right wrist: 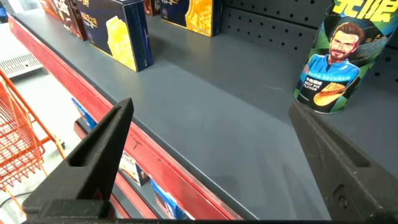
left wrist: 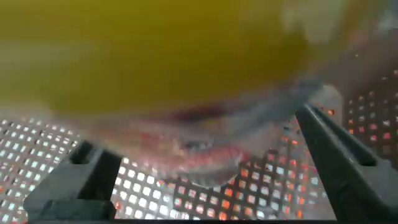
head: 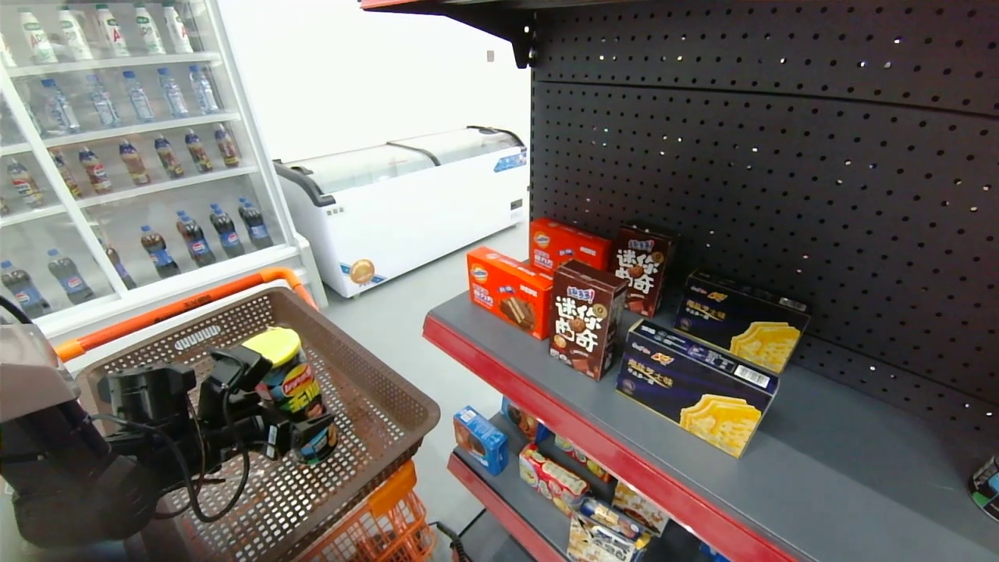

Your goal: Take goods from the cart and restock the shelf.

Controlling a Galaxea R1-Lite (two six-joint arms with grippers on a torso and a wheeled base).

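A chip can with a yellow lid sits tilted in the brown cart basket, with my left gripper open around its body. In the left wrist view the can looms between the two fingers over the basket mesh. My right gripper stands open and empty over the grey shelf board. A second chip can stands upright on the board just beyond it, also at the head view's right edge.
Orange boxes, brown boxes and dark blue boxes stand on the shelf's left half; bare board lies right of them. A lower shelf holds snacks. Behind are a drinks cooler and chest freezer.
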